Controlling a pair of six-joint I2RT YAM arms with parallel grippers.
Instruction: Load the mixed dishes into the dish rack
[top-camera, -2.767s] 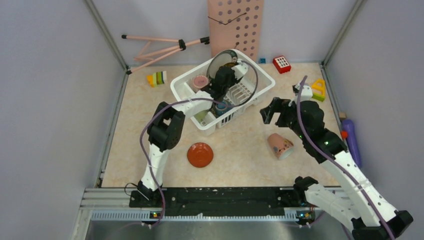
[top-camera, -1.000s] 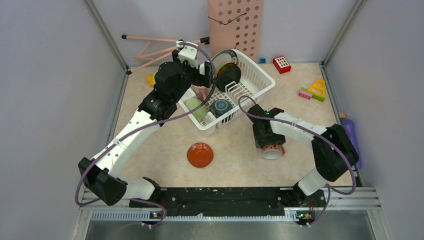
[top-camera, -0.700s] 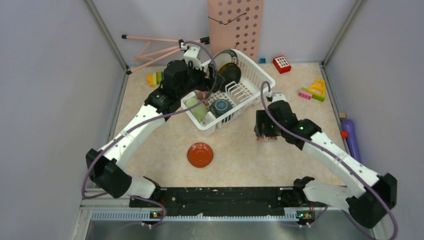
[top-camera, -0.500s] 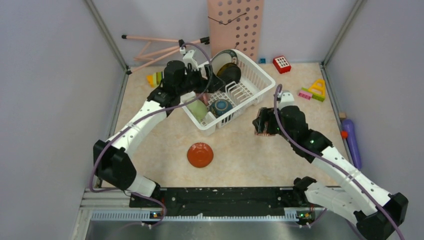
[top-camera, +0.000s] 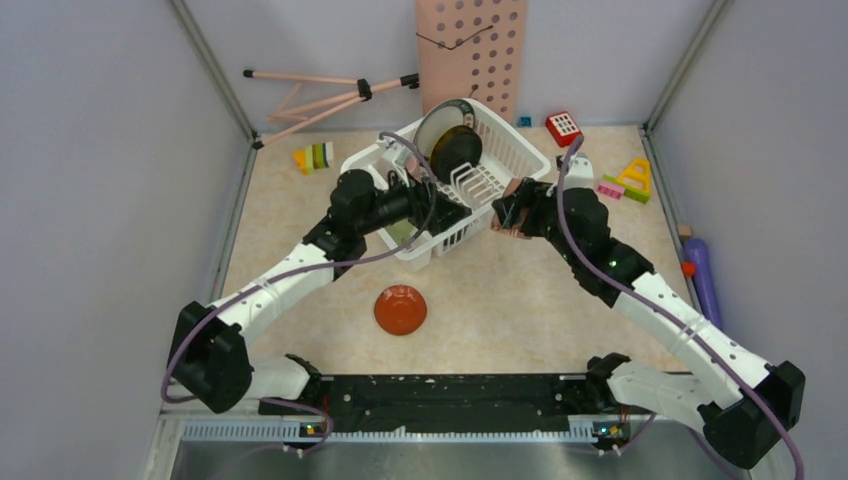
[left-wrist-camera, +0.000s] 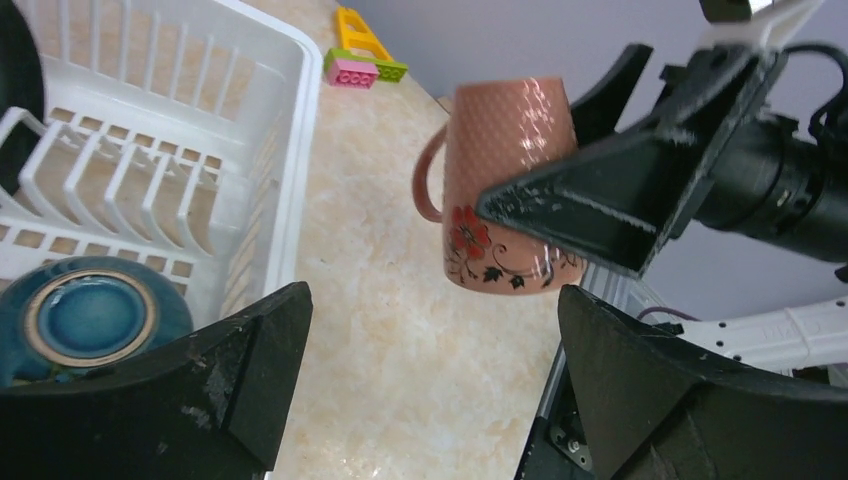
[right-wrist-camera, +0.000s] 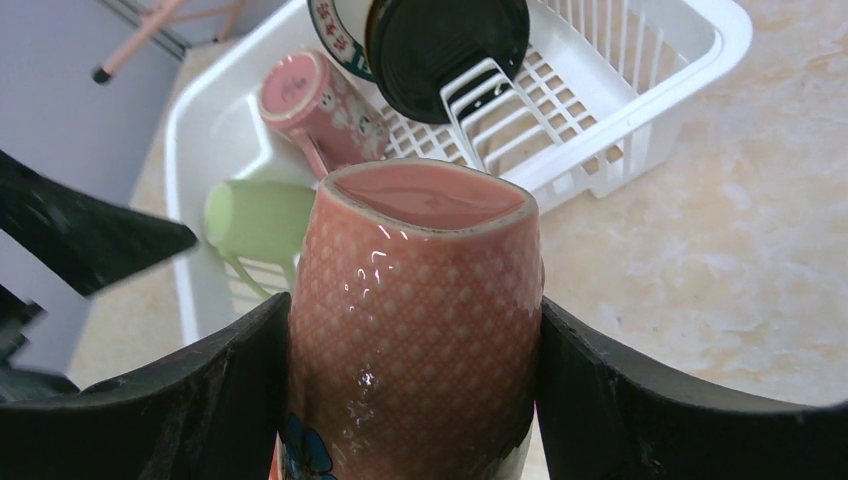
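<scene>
Nearest the bases, the saucer (top-camera: 400, 309) is lying flat on the table at about 6 o'clock from the rack (left-wrist-camera: 300, 100), well apart from it. Further out, my right gripper (right-wrist-camera: 415, 400) is clamping the mug (right-wrist-camera: 415, 300), one finger pressing on each side. It is holding the mug off the table just outside the rack's wall, at roughly 4 o'clock from the rack's middle. My left gripper (left-wrist-camera: 430, 400) is hovering over the rack's near end with its jaws spread wide and nothing between them, and the mug is at its 3 o'clock. Inside the rack, the bowl (left-wrist-camera: 90, 315) is sitting mouth-down at the near end. The green cup (right-wrist-camera: 260, 220) is lying on its side toward 9 o'clock from the bowl, and the pink cup (right-wrist-camera: 320, 100) is lying beyond that. At the far end the black plate (right-wrist-camera: 445, 50) is standing on edge in the dividers, with the teal-rimmed plate (right-wrist-camera: 335, 25) just behind it. Past the rack, at 2 o'clock, toy blocks (top-camera: 564, 127) are lying on the table.
</scene>
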